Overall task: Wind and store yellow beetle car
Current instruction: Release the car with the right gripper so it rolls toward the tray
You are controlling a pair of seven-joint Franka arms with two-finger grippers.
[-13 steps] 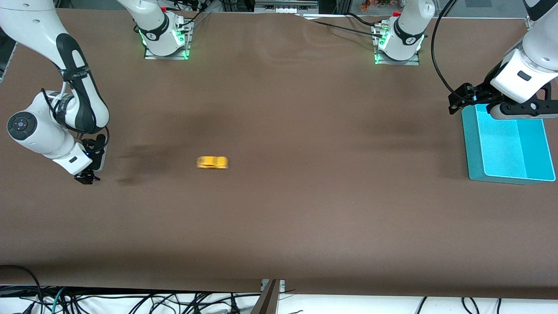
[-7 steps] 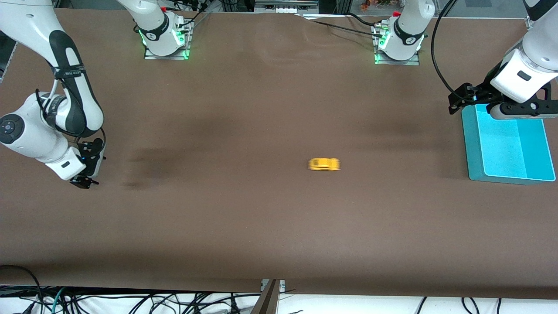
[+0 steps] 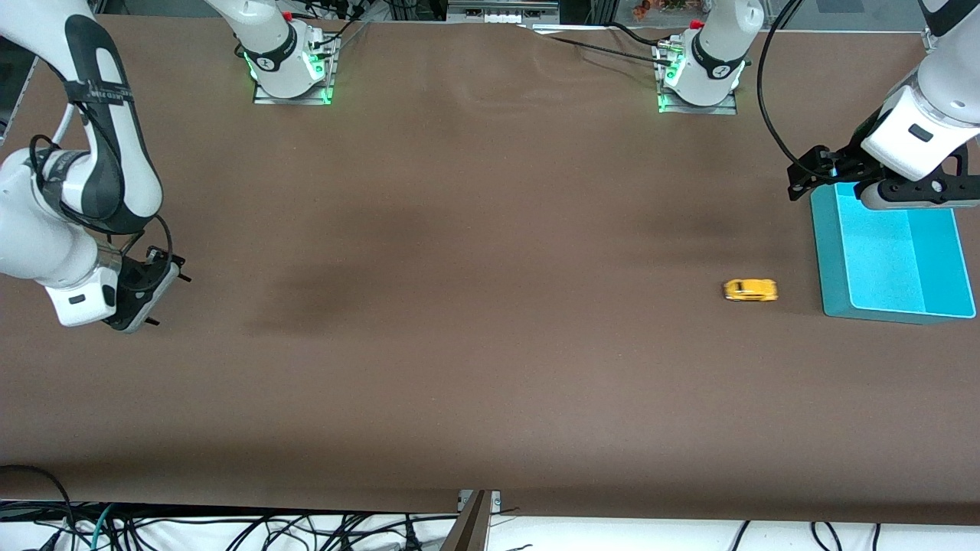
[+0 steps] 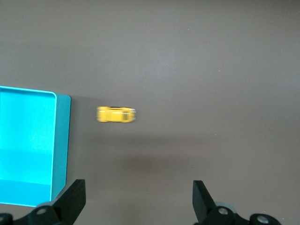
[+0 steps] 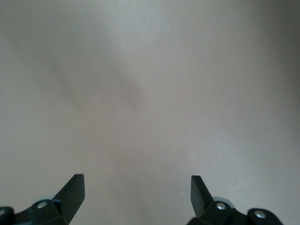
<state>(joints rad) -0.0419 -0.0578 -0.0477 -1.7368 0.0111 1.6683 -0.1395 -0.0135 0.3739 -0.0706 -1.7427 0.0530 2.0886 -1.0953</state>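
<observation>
Rolling across the brown table [image 3: 490,367], the yellow beetle car [image 3: 750,290] has travelled from left of the frame's centre a second ago, through the middle half a second ago, to the right-hand part of the front view, where it now sits just beside the teal tray [image 3: 831,260] without touching it. In the left wrist view the car [image 4: 116,114] is smeared lengthwise, so it is probably not yet at rest.

The left gripper [image 4: 138,201] hangs over the corner of the tray [image 4: 62,140] toward the top of the front view, at the upper right of the frame, its fingers wide apart and empty. The right gripper [image 5: 137,197] is well above bare table at the left edge of the front view, also spread open and holding nothing; that arm has pulled back toward the frame's edge over the last second.

The main risk, as I judge it, is the car bumping the tray's rim and rebounding or turning, so a grasp aimed at its present spot would close on nothing. Reaching while the car rolls could also knock so small and light a toy away. A pinch across its rounded roof may slip; gripping its flatter sides looks safer.
</observation>
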